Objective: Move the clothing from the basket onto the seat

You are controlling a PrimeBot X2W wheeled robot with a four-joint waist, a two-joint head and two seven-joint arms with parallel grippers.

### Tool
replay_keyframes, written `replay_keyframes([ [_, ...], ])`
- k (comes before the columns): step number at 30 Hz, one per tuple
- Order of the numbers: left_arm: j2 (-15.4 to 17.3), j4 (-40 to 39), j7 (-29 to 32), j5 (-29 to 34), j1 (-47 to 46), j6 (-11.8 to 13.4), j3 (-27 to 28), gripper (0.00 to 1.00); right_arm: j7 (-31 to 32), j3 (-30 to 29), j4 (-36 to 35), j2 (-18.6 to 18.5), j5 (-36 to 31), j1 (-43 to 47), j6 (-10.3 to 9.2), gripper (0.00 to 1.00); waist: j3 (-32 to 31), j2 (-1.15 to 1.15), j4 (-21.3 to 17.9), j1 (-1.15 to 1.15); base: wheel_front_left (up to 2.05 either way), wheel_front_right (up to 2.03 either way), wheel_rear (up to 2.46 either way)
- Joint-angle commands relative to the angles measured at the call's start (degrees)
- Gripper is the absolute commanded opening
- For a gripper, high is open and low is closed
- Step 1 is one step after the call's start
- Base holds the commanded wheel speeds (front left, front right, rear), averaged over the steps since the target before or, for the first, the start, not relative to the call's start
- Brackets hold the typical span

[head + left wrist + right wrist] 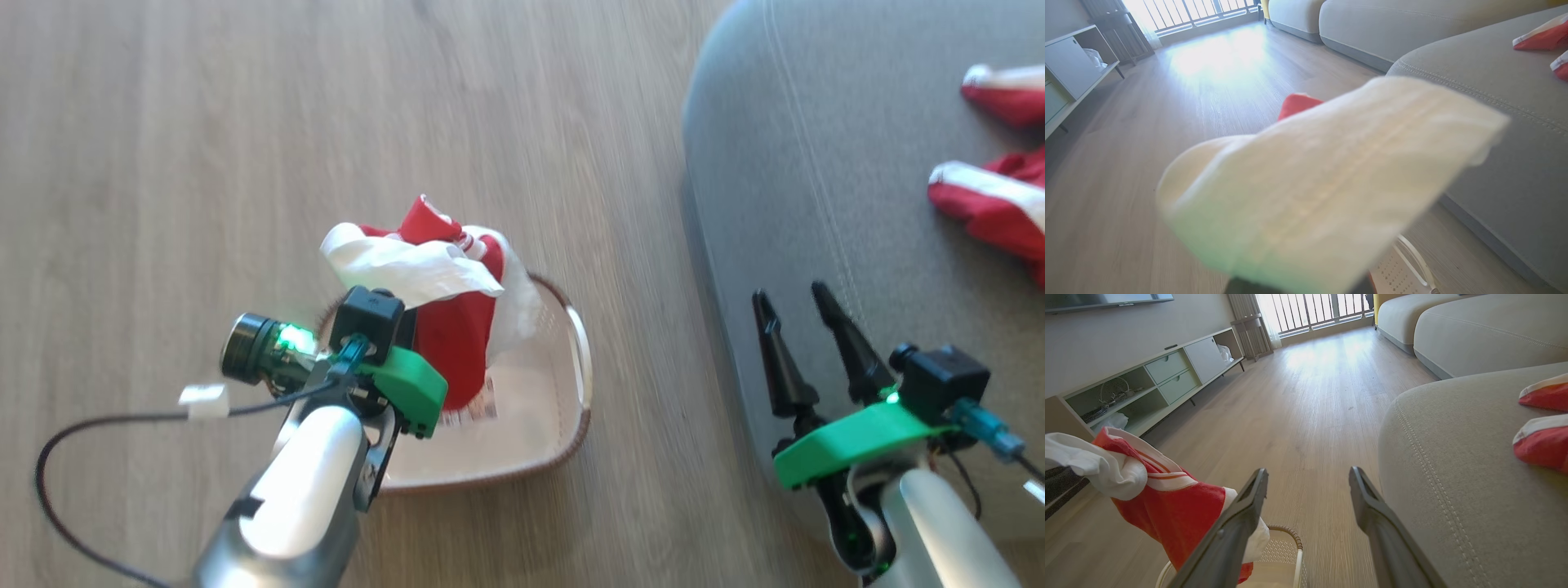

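The red-and-white garment hangs bunched from the left gripper, whose fingers are buried in the cloth and pinched shut on it. In the left wrist view a white panel drapes right over them. It looks light and limp, with no stiffness of its own. It folds wherever it is unsupported and would probably snag rather than slip. A pinch through a thick gather near the top seems the safest hold, since a single layer could slide free.

The left forearm rises from the lower left, wrist angled forward, and carries the bundle above the laundry basket. The lowest red fold dangles just over the label inside, and I cannot tell whether it touches.

The right gripper hovers over the near edge of the sofa seat, its jaws spread wide and empty and its fingers pointing away from the robot. Farther back on the seat lies a second red garment with white-trimmed ends, well apart from both arms.
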Motion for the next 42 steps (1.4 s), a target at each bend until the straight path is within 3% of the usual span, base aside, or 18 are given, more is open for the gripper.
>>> replay_keyframes([
  [1,1.12,-4.11,-0.71,0.90,-0.02,0.21,2.67,0.00,-0.06,1.36,-1.22,-0.58,0.12,0.28,0.41,1.00,-4.25,0.00,2.15,0.01,0.00,0.00,0.00],
  [12,1.44,-20.65,-0.72,5.32,6.60,0.79,6.18,0.00,-0.06,2.57,-0.70,0.61,0.26,2.90,0.41,1.00,-9.37,0.00,3.37,0.01,0.00,0.00,0.00],
  [20,1.77,-26.76,-0.72,7.39,8.70,1.39,3.48,0.00,-0.06,1.94,-1.23,1.37,0.13,4.94,0.41,1.00,-11.25,0.00,4.54,0.01,0.00,0.00,0.00],
  [29,1.02,-31.86,-0.72,7.74,9.99,-1.14,-2.59,0.00,-0.06,1.14,-1.70,1.48,-0.44,5.98,0.41,1.00,-12.38,0.00,5.12,0.01,0.00,0.00,0.00],
  [35,-0.20,-38.98,-0.72,6.15,10.75,0.74,-2.70,0.00,-0.06,1.14,-1.75,1.30,-0.81,6.07,0.41,1.00,-12.40,0.00,4.90,0.01,0.00,0.00,0.00],
  [42,-0.74,-41.06,-0.72,5.78,10.95,-0.95,-3.54,0.00,-0.06,1.32,-1.55,1.39,-1.04,5.97,0.41,1.00,-12.38,0.00,4.65,0.01,0.00,0.00,0.00],
])
